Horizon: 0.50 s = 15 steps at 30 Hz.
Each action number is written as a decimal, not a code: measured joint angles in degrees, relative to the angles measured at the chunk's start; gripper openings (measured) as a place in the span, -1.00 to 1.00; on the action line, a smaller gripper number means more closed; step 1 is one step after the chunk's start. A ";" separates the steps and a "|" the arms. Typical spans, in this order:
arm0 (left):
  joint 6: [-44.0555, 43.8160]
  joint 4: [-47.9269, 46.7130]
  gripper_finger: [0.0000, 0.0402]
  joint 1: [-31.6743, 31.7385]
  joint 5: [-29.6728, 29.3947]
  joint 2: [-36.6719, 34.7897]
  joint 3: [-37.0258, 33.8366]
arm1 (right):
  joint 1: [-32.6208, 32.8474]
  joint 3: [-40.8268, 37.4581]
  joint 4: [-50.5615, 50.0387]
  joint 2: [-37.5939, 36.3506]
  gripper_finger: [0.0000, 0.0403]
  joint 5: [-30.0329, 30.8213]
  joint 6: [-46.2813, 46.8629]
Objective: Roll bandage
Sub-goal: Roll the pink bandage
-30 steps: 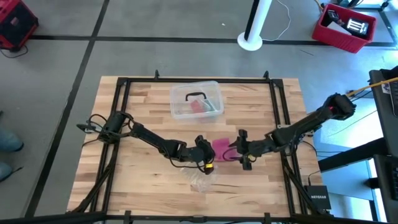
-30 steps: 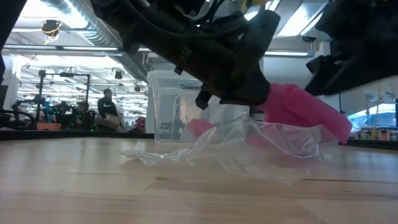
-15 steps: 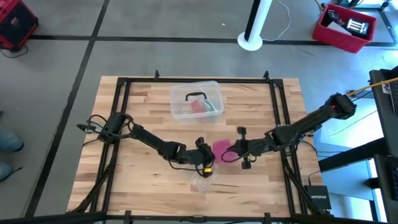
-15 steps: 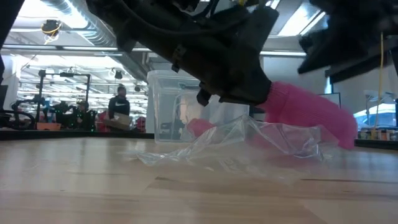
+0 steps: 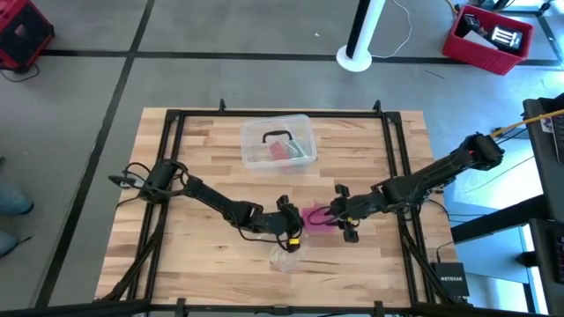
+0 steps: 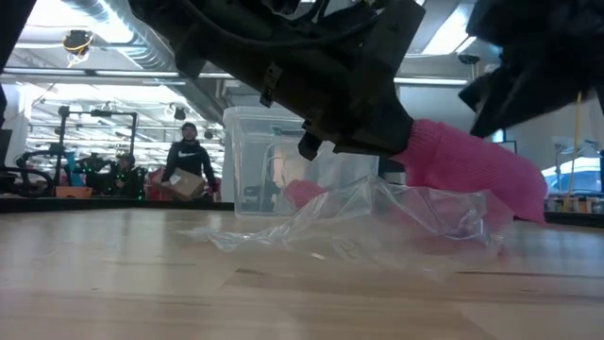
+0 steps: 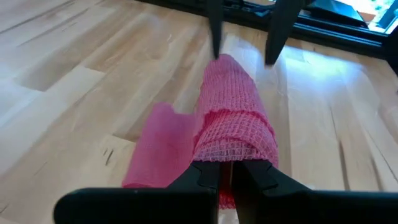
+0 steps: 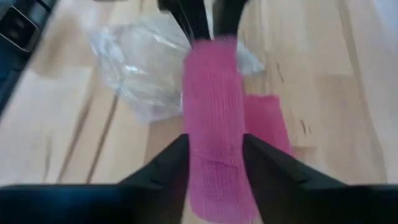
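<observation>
Bandage (image 5: pixel 315 217) pinched by left hand (image 5: pixel 295 227), right hand (image 5: pixel 335 214) loosely straddling it, clear box (image 5: pixel 278 141) holding seemingly pink items

A dark tool (image 6: pixel 377 123) holds the pink bandage (image 6: pixel 472 170) above crumpled clear plastic (image 6: pixel 359 227) — clear box (image 6: pixel 260 161) behind.

We see even, bright overhead light with soft shadows; ceiling lights (image 6: pixel 444 33) glare in the low view, and the right wrist view is blurred.

A large workshop hall: grey concrete floor (image 5: pixel 220 79), ceiling ducts (image 6: pixel 113 24), and a person (image 6: pixel 189 170) carrying a box.
</observation>
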 joint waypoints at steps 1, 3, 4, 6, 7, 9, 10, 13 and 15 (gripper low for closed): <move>0.32 0.10 -0.95 -0.01 0.02 0.00 0.00 | 0.00 -0.06 -0.01 0.90 -0.11 0.07 -0.10; 0.63 0.26 -0.95 -0.06 0.04 0.00 0.00 | 0.02 -0.16 -0.09 2.42 0.00 -0.08 -0.58; 0.69 0.25 -0.95 -0.08 0.05 0.00 0.00 | 0.02 -0.16 0.70 3.24 0.03 -0.70 -1.34; 0.64 0.12 -0.95 -0.05 0.09 0.00 0.00 | 0.09 -0.16 2.25 4.52 0.03 -1.84 -1.87; 0.64 0.12 -0.95 0.01 0.09 0.00 0.00 | 0.09 -0.16 2.93 5.05 -0.01 -2.15 -2.10; 0.93 0.29 -0.95 -0.01 0.17 0.00 0.00 | 0.09 -0.16 4.22 5.78 -0.15 -1.63 -3.46; 0.94 0.33 -0.95 -0.03 0.14 0.00 0.00 | 0.08 -0.16 4.39 5.93 -0.25 -1.14 -4.18; 1.06 0.24 -0.95 -0.05 0.12 0.00 0.00 | 0.04 -0.16 4.22 5.52 -0.63 -0.42 -5.20; 1.11 -0.02 -0.95 -0.09 0.16 0.00 0.00 | 0.04 -0.10 3.96 4.66 -0.88 -1.11 -6.17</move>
